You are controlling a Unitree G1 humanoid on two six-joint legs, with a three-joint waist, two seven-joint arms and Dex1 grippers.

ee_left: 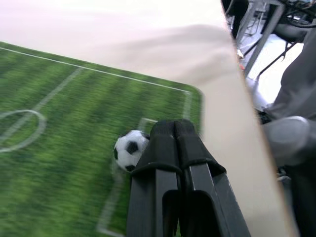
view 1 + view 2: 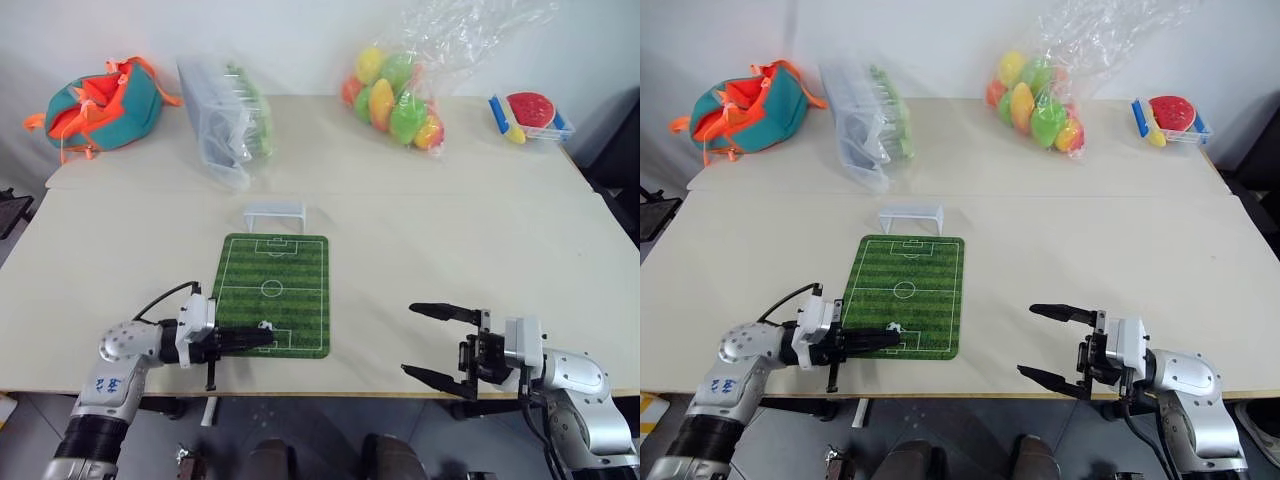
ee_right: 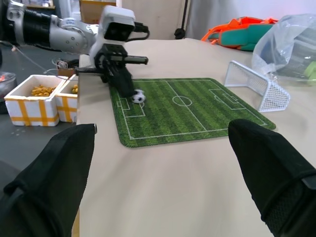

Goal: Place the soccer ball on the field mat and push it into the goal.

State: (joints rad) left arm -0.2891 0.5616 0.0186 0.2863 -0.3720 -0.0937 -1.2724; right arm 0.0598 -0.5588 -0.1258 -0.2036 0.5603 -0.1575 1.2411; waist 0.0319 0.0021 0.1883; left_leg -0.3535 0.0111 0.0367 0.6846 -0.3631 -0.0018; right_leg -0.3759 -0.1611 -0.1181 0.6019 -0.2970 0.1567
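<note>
**Q:** Ball's (image 2: pixel 266 325) down on the field mat (image 2: pixel 290 275), right? Where do I stand in each view?

**A:** Head view first: yep, the soccer ball sits on the mat's near end, by the printed goal box closest to you. Your left gripper (image 2: pixel 262 338) has its fingers pressed together with nothing between them, tips just beside the ball. The goal (image 2: pixel 274 214) stands just off the mat's far edge, so the whole pitch lies between ball and net. Your right gripper (image 2: pixel 438 343) hangs well off the mat's right side, spread wide, carrying nothing.

**Q:** And the left wrist view?

**A:** Closed fingers (image 1: pixel 170 143) right against the ball (image 1: pixel 130 149), which sits a bit to one side of the tips.

**Q:** Right wrist view?

**A:** Same story side-on: ball (image 3: pixel 138 96) on the mat's near box, goal (image 3: pixel 254 85) past the far end.

**Q:** So how do I push?

**A:** I'd get the tips squarely behind the ball, on the side away from the goal, then sweep slow and straight up the mat's middle. Hit it off-centre and it'll probably roll wide.
</note>
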